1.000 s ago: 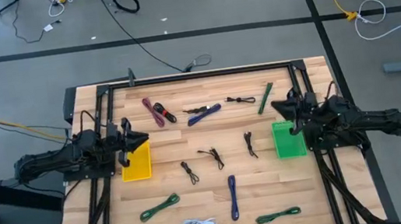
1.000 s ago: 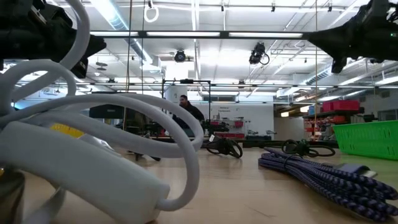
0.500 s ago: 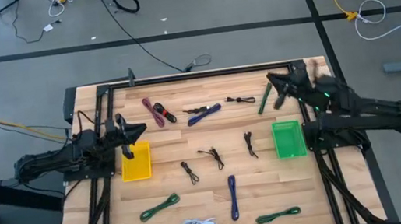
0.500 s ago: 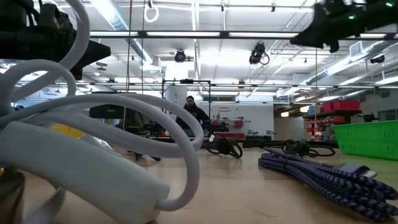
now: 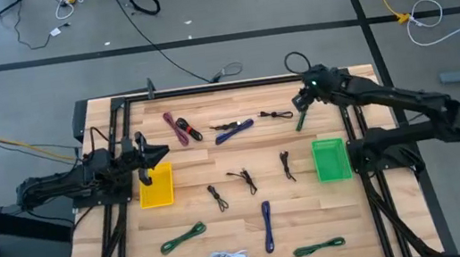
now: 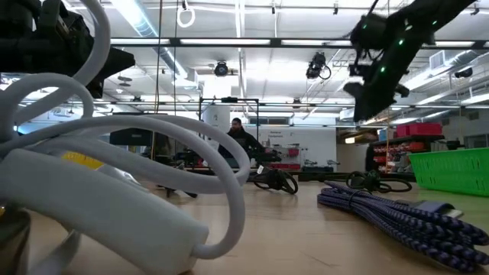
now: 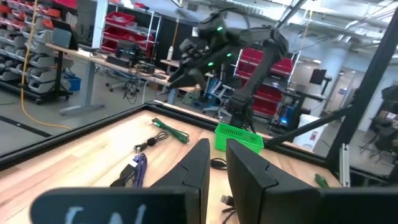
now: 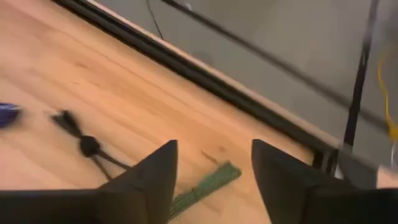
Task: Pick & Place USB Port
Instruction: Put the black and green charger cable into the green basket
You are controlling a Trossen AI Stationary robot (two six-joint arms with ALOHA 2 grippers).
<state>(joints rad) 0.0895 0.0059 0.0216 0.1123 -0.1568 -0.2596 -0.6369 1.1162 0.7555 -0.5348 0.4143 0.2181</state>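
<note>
Two arms: you have the right gripper (image 5: 302,105) over the far right of the table (image 5: 226,228), above the green cable (image 5: 303,114); the left gripper (image 5: 149,155) waits over the yellow bin (image 5: 156,187).
Risk: I judge your descent could land skewed, since the green cable lies slanted and thin, so the fingers (image 8: 149,180) may pinch only one end or nudge it toward the frame rail.
Right jaws: spread wide, holding nothing, cable visible between them.
Left jaws: nearly together, nothing visibly held.
Target spot: green bin (image 5: 331,159), nearer than the cable, apart from it.
</note>
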